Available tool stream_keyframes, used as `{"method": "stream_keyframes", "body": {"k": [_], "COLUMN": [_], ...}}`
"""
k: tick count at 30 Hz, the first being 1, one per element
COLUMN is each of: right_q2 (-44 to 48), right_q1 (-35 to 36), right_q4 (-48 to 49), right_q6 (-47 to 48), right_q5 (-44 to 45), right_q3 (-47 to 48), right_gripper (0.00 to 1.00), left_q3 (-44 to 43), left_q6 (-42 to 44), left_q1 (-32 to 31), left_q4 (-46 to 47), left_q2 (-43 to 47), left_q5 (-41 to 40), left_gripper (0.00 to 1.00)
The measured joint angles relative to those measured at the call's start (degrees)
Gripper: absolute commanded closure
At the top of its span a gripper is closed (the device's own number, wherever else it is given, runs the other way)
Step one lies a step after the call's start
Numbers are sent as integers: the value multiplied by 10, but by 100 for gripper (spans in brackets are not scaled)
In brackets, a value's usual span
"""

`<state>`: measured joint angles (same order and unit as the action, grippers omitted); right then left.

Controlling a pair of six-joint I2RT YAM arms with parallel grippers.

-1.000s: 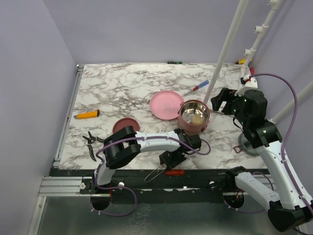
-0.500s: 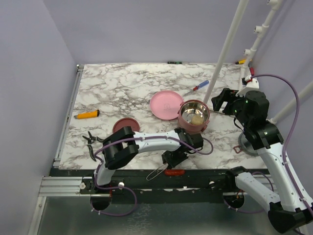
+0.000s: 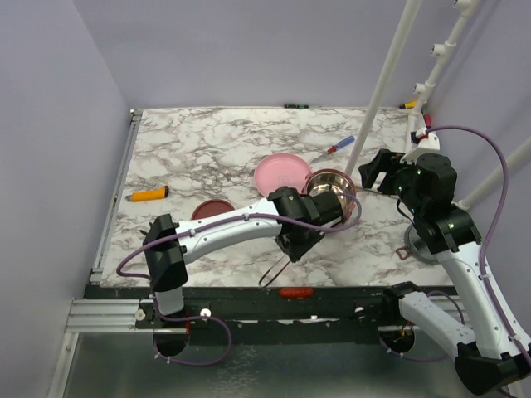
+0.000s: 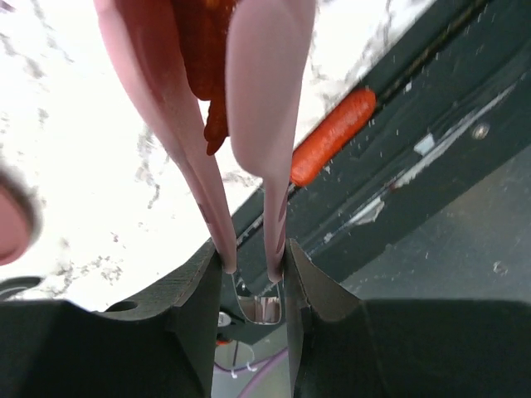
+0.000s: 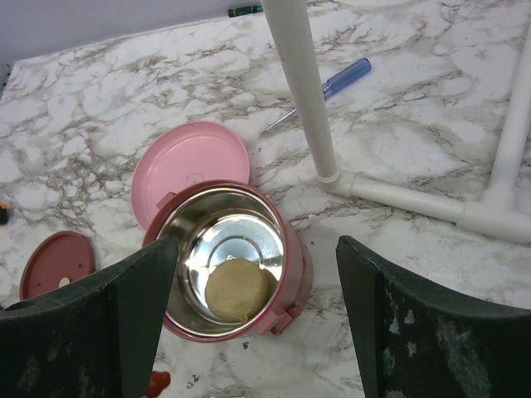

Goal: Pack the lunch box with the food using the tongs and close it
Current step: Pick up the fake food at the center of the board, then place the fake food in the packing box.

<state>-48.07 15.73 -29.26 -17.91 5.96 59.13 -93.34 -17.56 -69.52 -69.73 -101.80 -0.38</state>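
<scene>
Tongs, long, slim and pink [image 4: 265,99], are clamped in the narrowed left gripper [image 4: 255,274], with a red sausage piece [image 4: 203,41] pinched between their arms. The gripper is over the marble desk [image 3: 207,149], just beside the round dusty-red, steel-lined lunch box [image 5: 299,269], which holds a tan ball [image 5: 239,286]. The right gripper [image 3: 369,172] stands wide and empty near the box. Another red sausage [image 4: 332,137] lies on the desk's dark front edge.

Marble table [image 3: 207,149], lavender walls [image 3: 50,124]

Bright even light; the tongs [image 4: 264,108] blur near the lens.
</scene>
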Motion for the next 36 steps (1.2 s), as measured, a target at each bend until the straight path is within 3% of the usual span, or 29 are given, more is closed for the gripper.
{"method": "stream_keyframes", "body": {"k": [11,17,21,36], "right_q2": [4,7,9,9], "right_q1": [0,0,0,0], "right_q4": [0,0,0,0], "right_q6": [0,0,0,0], "right_q5": [0,0,0,1], "right_q3": [0,-2,-2,-2], "right_gripper": [18,18,18,18], "left_q3": [-146,-165,-165,-166], "left_q6": [23,31,33,37], "left_q1": [70,78,79,80], "left_q4": [-11,-8,-7,3], "left_q2": [-44,-73,-83,-80], "left_q5": [-48,-51,-51,-61], "left_gripper": [78,57,51,52]}}
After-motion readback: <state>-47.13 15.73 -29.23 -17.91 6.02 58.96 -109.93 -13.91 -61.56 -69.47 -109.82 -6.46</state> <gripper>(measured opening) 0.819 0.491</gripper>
